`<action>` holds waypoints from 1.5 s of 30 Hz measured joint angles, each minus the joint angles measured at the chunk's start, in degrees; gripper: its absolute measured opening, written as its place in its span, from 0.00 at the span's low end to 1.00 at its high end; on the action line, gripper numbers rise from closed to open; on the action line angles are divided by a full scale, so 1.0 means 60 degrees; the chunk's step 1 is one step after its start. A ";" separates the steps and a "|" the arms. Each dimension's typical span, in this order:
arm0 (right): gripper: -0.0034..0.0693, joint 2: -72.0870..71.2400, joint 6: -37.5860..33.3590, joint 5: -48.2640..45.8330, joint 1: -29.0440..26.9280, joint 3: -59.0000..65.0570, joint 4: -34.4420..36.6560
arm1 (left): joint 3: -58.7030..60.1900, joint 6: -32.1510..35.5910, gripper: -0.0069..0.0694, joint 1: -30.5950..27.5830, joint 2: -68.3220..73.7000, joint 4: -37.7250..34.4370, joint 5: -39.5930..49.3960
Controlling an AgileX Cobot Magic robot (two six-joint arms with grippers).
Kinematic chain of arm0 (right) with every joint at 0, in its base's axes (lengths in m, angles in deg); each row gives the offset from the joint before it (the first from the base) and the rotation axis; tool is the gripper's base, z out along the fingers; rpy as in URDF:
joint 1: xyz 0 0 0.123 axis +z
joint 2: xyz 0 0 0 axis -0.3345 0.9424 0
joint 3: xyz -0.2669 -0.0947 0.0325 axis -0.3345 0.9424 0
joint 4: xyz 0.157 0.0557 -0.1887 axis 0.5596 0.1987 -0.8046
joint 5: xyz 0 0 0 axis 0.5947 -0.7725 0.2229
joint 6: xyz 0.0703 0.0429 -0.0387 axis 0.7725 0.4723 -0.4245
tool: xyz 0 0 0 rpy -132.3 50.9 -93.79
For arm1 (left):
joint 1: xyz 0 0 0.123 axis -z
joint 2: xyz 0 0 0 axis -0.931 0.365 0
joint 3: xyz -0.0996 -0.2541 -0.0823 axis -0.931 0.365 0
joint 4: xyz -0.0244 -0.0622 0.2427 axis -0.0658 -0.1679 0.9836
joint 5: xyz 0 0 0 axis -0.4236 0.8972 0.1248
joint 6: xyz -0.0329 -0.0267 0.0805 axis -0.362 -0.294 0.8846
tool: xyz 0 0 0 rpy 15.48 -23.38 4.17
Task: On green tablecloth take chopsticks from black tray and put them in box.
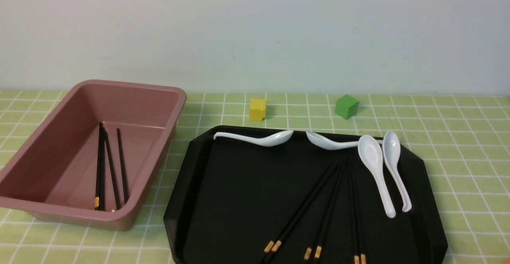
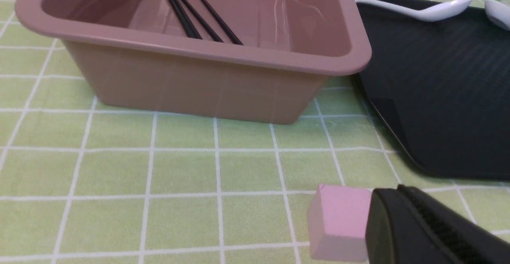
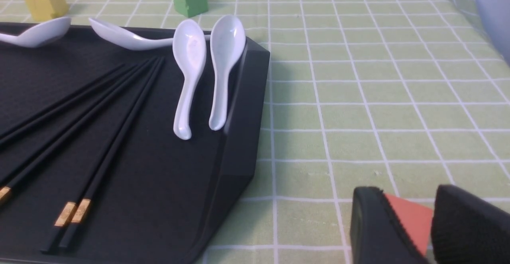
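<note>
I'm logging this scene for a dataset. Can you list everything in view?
green tablecloth: one, yellow-green with white grid, under everything
box: one, dusty pink, left
black tray: one, right of box
chopsticks: six, black with gold bands, on tray
more chopsticks: at least three, black, inside box
spoons: four, white, tray's far part
yellow cube: one, behind tray
green cube: one, behind tray
pink cube: one, beside left end effector
orange block: one, by right end effector
left end effector: black, closed
right end effector: black, open
</note>
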 joint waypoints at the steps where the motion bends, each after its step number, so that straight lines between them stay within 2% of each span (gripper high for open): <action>1: 0.38 0.0000 0.0000 0.0000 0.0000 0.0000 0.0000 | 0.0000 0.0000 0.11 0.0000 0.0000 0.0004 0.0000; 15: 0.38 0.0000 0.0000 0.0000 0.0000 0.0000 0.0000 | 0.0000 -0.0036 0.13 -0.0100 0.0000 0.0015 0.0000; 20: 0.38 0.0000 0.0000 0.0000 0.0000 0.0000 0.0000 | 0.0000 -0.1026 0.14 -0.0507 0.0000 0.0015 0.0000; 24: 0.38 0.0000 0.0000 0.0000 0.0000 0.0000 0.0000 | 0.0000 -0.1385 0.15 -0.0520 0.0000 0.0015 0.0000; 45: 0.38 0.0000 0.0000 0.0000 0.0000 0.0000 0.0000 | 0.0000 -0.1430 0.19 -0.0520 0.0000 0.0015 0.0000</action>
